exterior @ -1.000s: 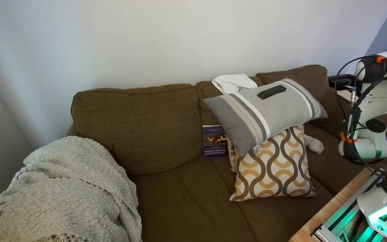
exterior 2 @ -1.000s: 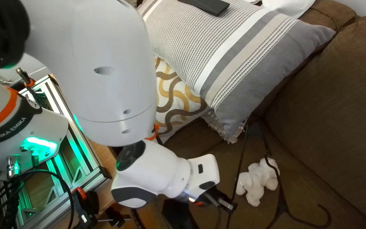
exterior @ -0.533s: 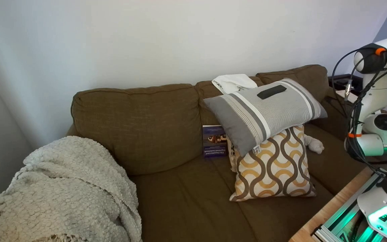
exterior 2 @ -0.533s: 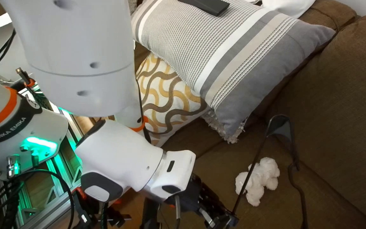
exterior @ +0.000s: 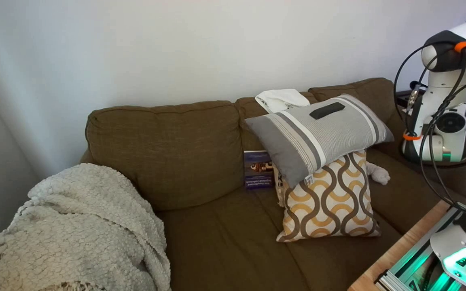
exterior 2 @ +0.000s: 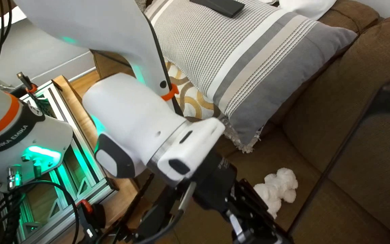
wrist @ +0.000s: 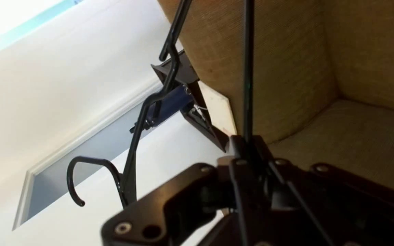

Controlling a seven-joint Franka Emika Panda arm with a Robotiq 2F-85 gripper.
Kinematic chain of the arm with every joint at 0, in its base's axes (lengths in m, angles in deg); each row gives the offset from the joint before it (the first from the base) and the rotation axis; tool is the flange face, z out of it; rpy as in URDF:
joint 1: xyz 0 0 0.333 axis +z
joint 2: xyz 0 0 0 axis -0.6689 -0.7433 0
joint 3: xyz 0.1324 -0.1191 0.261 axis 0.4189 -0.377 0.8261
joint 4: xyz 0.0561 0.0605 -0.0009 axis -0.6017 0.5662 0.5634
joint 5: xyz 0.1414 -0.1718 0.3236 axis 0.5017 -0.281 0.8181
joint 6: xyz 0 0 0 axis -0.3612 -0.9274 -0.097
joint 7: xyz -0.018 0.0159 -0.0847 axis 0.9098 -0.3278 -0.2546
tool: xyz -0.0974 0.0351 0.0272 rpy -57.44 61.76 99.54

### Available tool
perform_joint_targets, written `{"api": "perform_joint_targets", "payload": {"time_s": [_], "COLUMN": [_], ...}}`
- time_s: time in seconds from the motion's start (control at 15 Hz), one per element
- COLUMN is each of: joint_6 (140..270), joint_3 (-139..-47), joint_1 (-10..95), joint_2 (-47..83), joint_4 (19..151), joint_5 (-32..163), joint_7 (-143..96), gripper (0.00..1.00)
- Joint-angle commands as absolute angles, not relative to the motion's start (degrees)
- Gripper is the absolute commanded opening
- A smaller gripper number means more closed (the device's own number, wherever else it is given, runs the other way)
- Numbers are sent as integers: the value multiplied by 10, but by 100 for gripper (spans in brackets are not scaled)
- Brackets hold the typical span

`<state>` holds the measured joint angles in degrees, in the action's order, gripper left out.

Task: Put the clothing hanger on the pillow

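Clothing hanger (wrist: 248, 75) sits pinched between the jaws, gripped on its straight bar, which extends from their tips in the wrist view; the hooked side stands off to the left. In an exterior view, it slants in front of the sofa (exterior 2: 330, 98), apart from the grey pillow (exterior 2: 256, 64).

A blurred, partly cropped clothing hanger (exterior 2: 383, 103) slanted up from the hand (exterior 2: 279, 236). The grey pillow (exterior 2: 242, 57), bearing a dark flat object (exterior 2: 219, 6), lay partly over a patterned pillow (exterior 2: 195, 96); a white fluffy thing (exterior 2: 278, 189) lay on the brown surface (exterior 2: 270, 158).
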<state>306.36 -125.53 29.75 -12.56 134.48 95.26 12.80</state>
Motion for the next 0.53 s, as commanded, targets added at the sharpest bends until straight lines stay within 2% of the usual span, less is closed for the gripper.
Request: {"api": "perform_joint_targets", "payload": {"time_s": [0.0,0.47], "joint_6": [3068,3153], "joint_3": [-1287,-1328], "joint_1": [393,498], "joint_2": [-117,-90], "joint_4": [1365,1448], "joint_5": [1003,938], "joint_7": [187,334], "gripper": [2,2]}}
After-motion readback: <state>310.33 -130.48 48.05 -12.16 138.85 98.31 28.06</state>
